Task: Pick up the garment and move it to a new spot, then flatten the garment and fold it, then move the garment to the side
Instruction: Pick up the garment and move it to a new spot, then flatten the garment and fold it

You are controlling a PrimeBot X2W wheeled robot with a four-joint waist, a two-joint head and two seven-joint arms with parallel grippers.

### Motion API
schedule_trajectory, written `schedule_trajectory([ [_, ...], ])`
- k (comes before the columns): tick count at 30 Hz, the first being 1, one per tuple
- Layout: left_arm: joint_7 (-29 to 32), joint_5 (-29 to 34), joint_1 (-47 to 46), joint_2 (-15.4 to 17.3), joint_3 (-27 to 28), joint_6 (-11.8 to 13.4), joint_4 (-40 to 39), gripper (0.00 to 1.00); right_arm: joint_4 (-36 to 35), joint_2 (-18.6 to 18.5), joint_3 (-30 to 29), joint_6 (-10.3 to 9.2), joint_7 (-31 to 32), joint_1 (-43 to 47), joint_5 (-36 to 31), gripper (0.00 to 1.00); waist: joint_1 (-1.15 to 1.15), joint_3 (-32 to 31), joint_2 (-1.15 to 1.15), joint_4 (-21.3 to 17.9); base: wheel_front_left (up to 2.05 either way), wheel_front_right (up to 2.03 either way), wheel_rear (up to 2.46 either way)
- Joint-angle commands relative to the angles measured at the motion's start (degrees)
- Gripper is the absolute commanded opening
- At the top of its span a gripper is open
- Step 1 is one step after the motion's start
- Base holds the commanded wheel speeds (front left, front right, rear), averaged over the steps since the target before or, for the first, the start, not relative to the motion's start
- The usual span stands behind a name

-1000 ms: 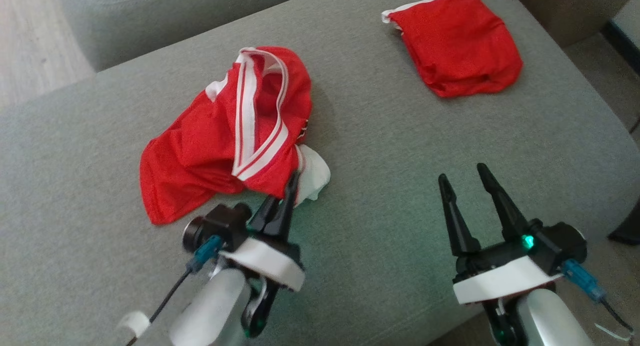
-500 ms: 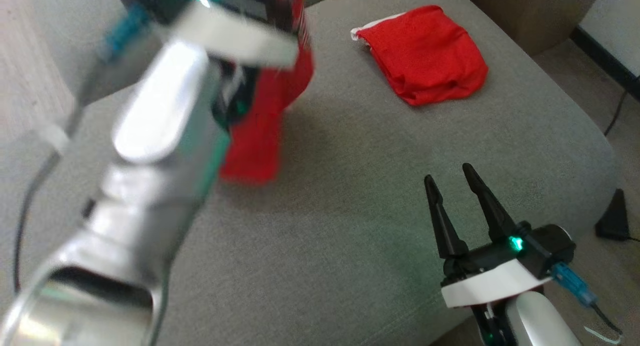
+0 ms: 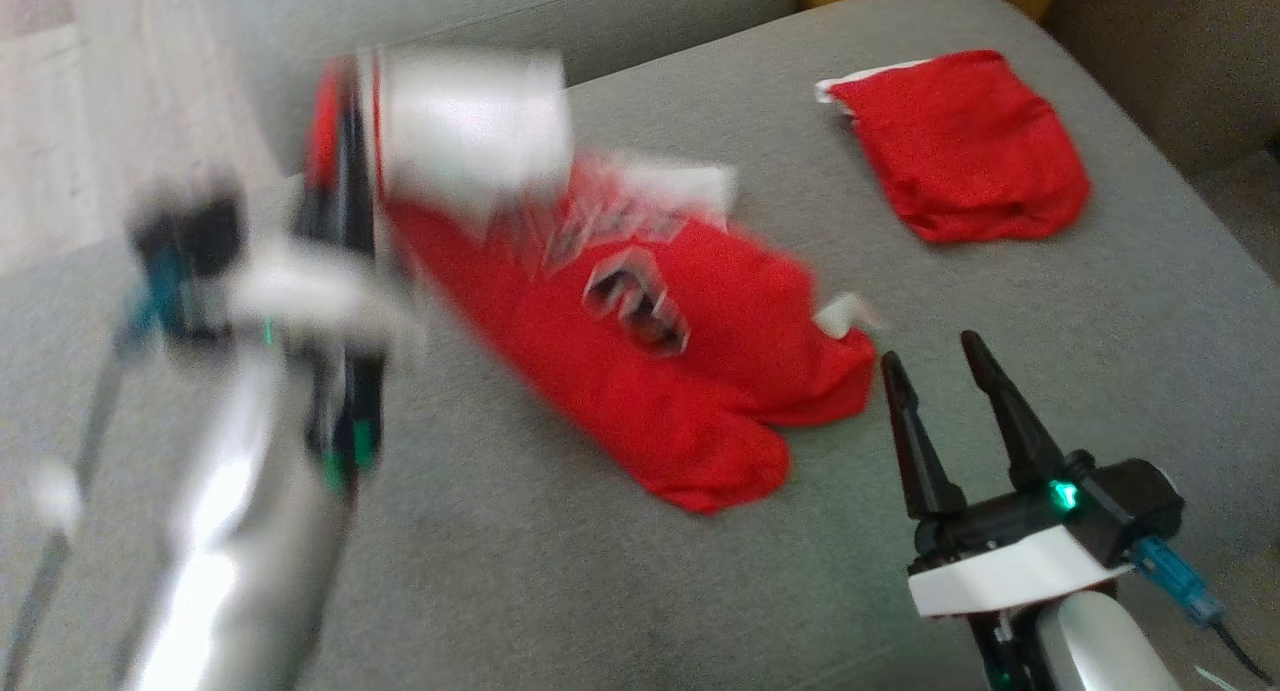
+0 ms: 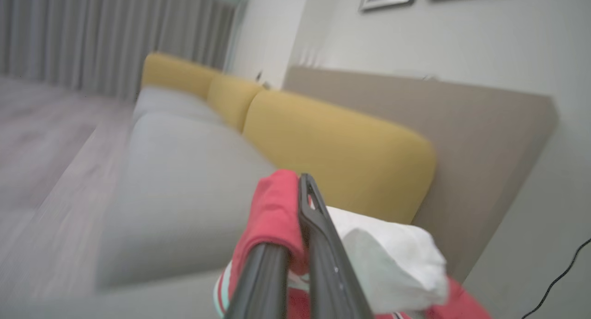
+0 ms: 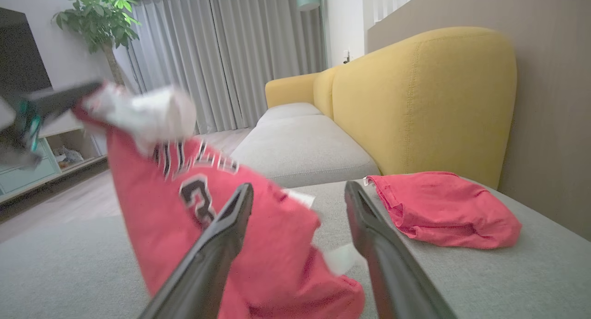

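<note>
Seemingly aloft overhead, the garment point(image 3: 680, 401) sits pinched between left fingers point(image 4: 323, 245) up close.

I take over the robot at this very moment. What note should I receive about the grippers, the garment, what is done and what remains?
Left gripper: shut on the red jersey, holding one end up above the grey sofa cushion; the jersey's lower end lies on the cushion.
Right gripper: open and empty, low beside the jersey's lower end.
A folded red garment lies at the far right of the cushion.
Done: the pick-up.
Left: set the jersey down at a new spot, flatten it, fold it, move it to the side.
</note>
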Motion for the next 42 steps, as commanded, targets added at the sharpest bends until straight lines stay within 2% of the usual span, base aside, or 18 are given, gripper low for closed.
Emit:
schedule_trajectory([
  [1, -0.36, -0.89, 1.10, 2.00, 2.24, 0.49, -1.66, 0.00, -1.98, -0.22, 0.63, 0.39, -0.30, -0.50, -0.61, 1.00, 0.00, 0.92, 0.00, 1.96, 0.00, 0.00, 0.00],
  [2, -0.85, -1.44, 4.93, 2.31, 2.60, 0.92, -1.56, 0.00, -1.86, -0.31, 0.29, 0.39, -0.30, -0.38, -0.71, 1.00, 0.00, 1.27, 0.00, 2.69, 0.00, 0.00, 0.00],
  [3, -1.49, -1.68, 8.49, 2.58, 2.84, 1.43, -1.37, 0.20, -1.72, -0.42, 0.05, 0.39, -0.30, -0.29, -0.80, 1.00, 0.00, 1.57, 0.00, 3.44, 0.00, 0.00, 0.00],
  [4, -2.29, -2.00, 11.70, 2.57, 3.31, 2.07, -1.15, 1.00, -1.58, -0.53, -0.09, 0.39, -0.30, -0.20, -0.89, 1.00, 0.00, 1.81, 0.00, 4.18, 0.00, 0.00, 0.00],
  [9, -5.21, 0.24, 25.67, 0.87, 4.59, 4.73, -2.66, 1.00, -0.93, -0.96, -0.54, 0.39, -0.30, 0.34, -1.05, 1.00, 0.00, 2.09, 0.00, 8.32, 0.00, 0.00, 0.00],
  [14, -5.38, 10.79, 34.31, -1.71, 8.62, 8.25, -12.84, 1.00, -0.49, -1.07, -0.79, 0.39, -0.30, 1.07, -1.12, 1.00, 0.00, 1.02, 0.00, 11.53, 0.00, 0.00, 0.00],
  [17, -5.39, 17.87, 38.94, -3.13, 8.76, 8.40, -17.49, 1.00, -0.19, -1.18, -0.79, 0.39, -0.30, 1.64, -1.17, 1.00, 0.00, 0.22, 0.00, 12.92, 0.00, 0.00, 0.00],
  [21, -5.40, 25.42, 42.24, -3.67, 6.45, 7.71, -18.77, 1.00, 0.17, -1.32, -0.63, 0.39, -0.30, 2.06, -1.18, 1.00, 0.00, -0.42, 0.00, 13.93, 0.00, 0.00, 0.00],
  [28, -5.41, 32.74, 39.67, -3.47, 0.73, 4.66, -12.40, 1.00, 0.36, -1.70, 0.13, 0.39, -0.30, 1.67, -0.96, 1.00, 0.00, 0.13, 0.00, 13.92, 0.00, 0.00, 0.00],
  [36, -5.41, 36.10, 32.78, -3.49, -1.62, 4.21, -4.12, 1.00, 0.49, -2.68, 0.45, 0.39, -0.30, 0.88, -0.66, 1.00, 0.00, 2.31, 0.00, 12.67, 0.00, 0.00, 0.00],
  [42, -5.41, 34.89, 29.19, -3.84, -0.75, 4.23, 3.62, 1.00, 0.64, -3.01, 0.64, 0.39, -0.31, 0.29, -0.48, 1.00, 0.00, 3.39, 0.00, 11.13, 0.00, 0.00, 0.00],
])
